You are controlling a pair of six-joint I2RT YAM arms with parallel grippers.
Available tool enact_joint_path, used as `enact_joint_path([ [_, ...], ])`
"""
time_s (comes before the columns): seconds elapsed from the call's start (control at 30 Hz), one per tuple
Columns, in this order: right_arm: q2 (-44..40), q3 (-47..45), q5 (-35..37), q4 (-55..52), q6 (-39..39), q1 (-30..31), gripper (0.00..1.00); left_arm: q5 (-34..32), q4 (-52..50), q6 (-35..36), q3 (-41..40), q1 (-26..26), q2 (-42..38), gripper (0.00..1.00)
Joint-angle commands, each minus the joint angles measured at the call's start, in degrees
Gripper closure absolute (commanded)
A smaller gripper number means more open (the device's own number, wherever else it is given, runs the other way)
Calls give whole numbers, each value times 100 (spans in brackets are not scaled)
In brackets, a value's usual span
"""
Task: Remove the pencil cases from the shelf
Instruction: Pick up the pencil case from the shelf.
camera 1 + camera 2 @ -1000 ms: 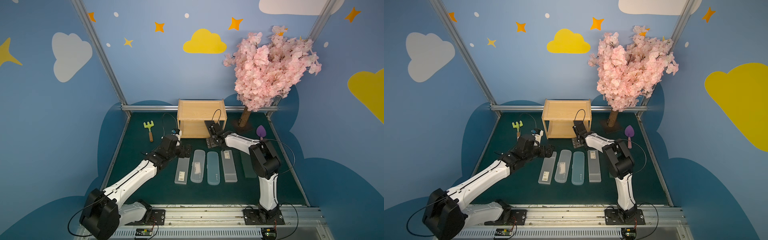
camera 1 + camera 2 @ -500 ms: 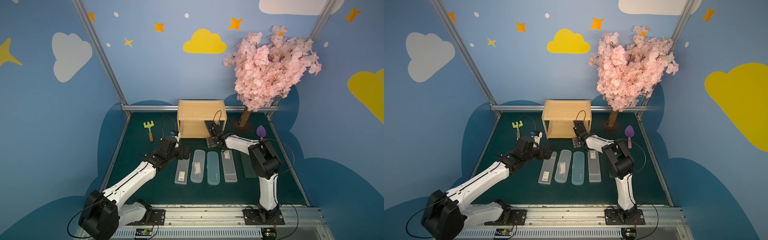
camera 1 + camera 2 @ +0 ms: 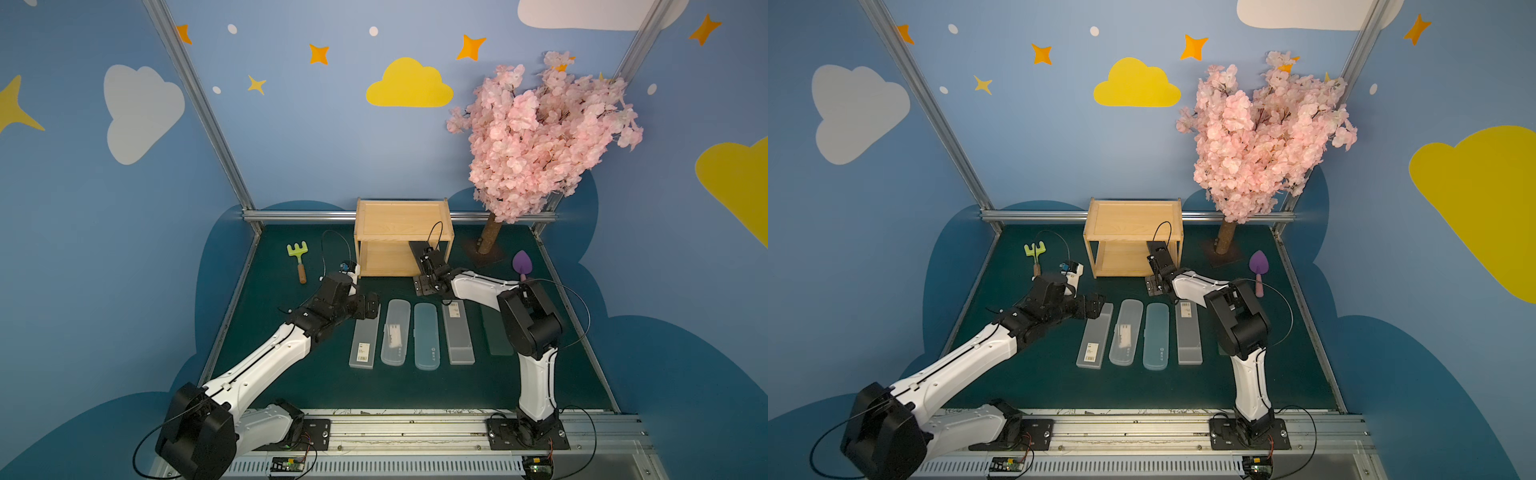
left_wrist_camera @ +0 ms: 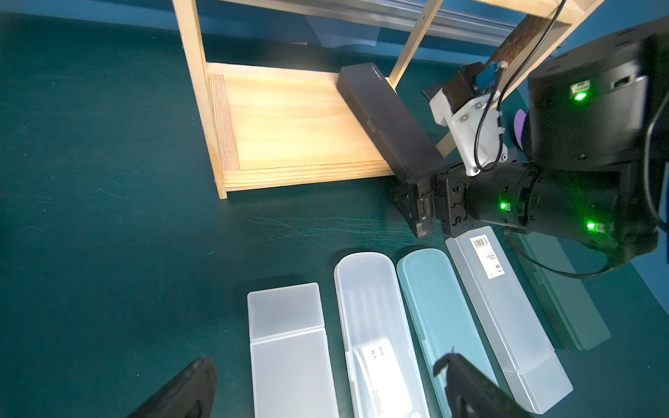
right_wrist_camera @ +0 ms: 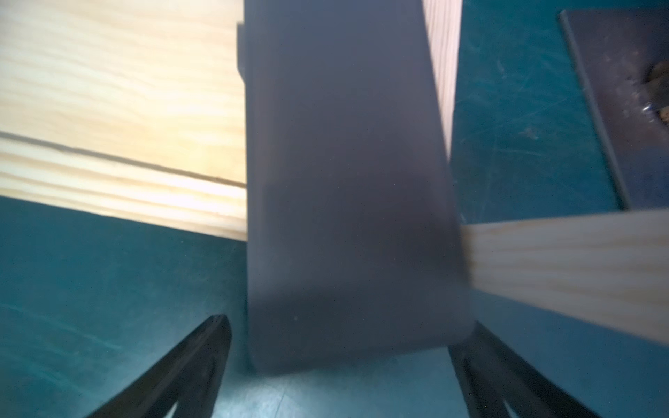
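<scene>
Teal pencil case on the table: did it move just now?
No. The teal pencil case lies where it was, in front of the wooden shelf, between the clear case and a frosted case.

Even soft light; black case (image 5: 344,181) blurred; green LEDs (image 4: 579,96) flare.

The lower board of the shelf (image 3: 401,226) lay open at left and middle, but the black case (image 4: 389,119) slanted out over its right front edge, and only a bare strip of counter (image 3: 390,289) separated the shelf from the row of cases (image 3: 427,336) lying nearer, with the tree trunk (image 3: 487,239) just right.
</scene>
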Motion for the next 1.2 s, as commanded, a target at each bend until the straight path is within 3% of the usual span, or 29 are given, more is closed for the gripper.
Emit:
enact_joint_path([
  [0.0,-226,159,122,-7,-96,23,2,49,-108,59,-31,16,-181,0],
  [0.73,121,607,-69,-143,-64,32,2,-73,-200,43,-272,16,-561,0],
  [1.17,397,1057,4,-652,73,34,8,-117,-213,56,-312,16,-621,0],
])
